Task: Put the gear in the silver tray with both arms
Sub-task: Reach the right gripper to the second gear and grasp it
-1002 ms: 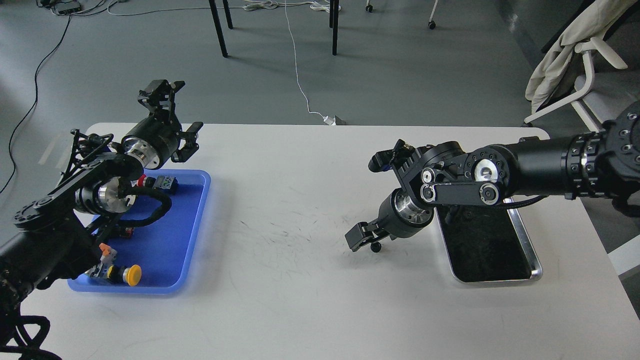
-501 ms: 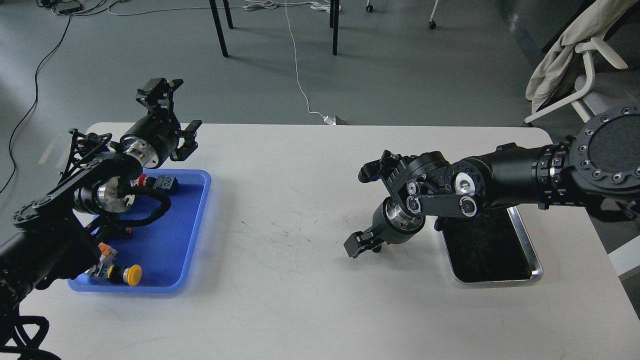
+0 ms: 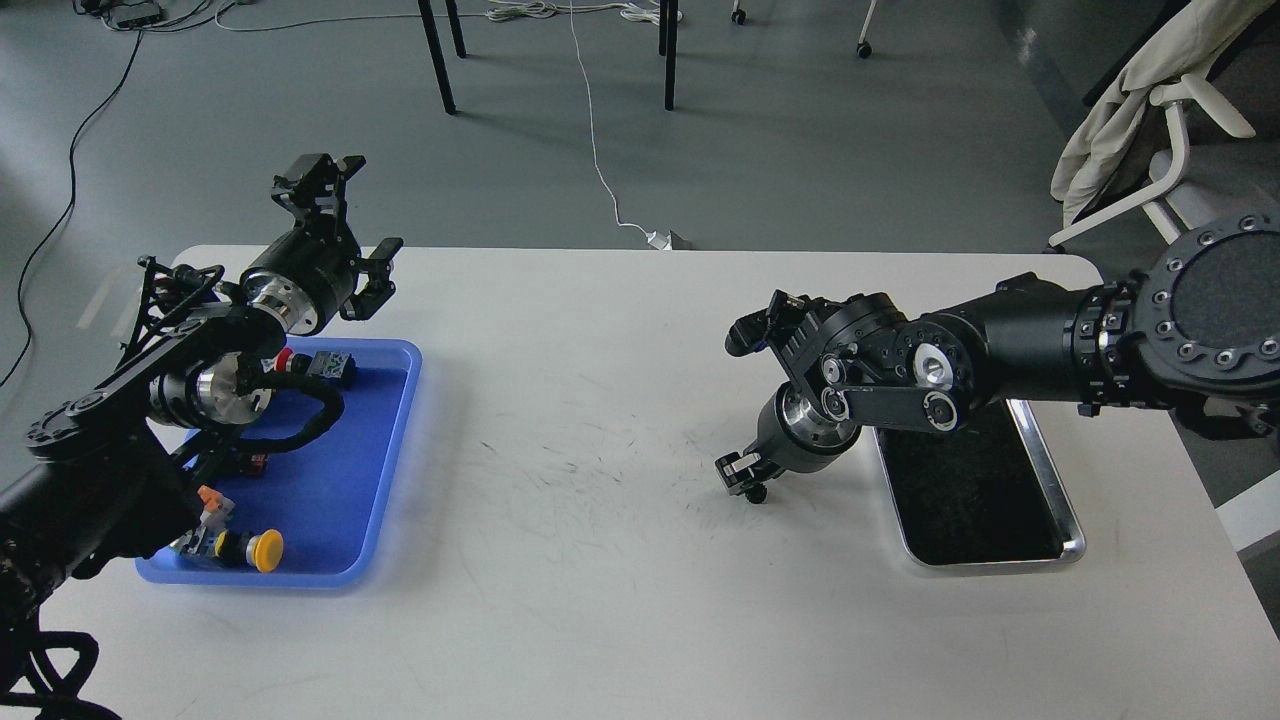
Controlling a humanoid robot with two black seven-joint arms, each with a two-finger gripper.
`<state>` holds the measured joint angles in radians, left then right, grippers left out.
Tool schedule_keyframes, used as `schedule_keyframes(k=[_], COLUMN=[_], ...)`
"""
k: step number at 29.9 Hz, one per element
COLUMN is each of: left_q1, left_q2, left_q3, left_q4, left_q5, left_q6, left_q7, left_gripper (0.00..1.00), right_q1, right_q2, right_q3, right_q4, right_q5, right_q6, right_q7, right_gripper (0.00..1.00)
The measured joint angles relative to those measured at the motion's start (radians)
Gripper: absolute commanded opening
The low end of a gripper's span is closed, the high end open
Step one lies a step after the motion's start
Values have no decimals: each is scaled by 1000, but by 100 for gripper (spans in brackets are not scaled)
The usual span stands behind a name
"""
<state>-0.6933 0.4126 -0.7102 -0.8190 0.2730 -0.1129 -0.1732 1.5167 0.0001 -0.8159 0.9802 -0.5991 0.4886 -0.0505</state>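
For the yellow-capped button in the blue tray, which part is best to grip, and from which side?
Probably grip the yellow button across its black body, just left of the cap, coming from above: it lies on its side in the blue tray, whose near rim blocks a low approach.

Shiny silver tray (image 3: 1062, 500), dark reflective bottom, flat on table's right side, partly under right arm (image 3: 1010, 335)
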Motion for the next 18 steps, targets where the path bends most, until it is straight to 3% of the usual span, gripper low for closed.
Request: schedule_keyframes(k=[18], left_q1=[0], left_q2=[0], left_q3=[0], left_q4=[0], left_q5=[0], left_q6=[1], left_q7=[0], left_gripper=[98], right_q1=[2], right_q2=[0], right_q3=[12], right_q4=[10], right_q5=[15], right_q6=[0], right_q7=[5], right_gripper=[49])
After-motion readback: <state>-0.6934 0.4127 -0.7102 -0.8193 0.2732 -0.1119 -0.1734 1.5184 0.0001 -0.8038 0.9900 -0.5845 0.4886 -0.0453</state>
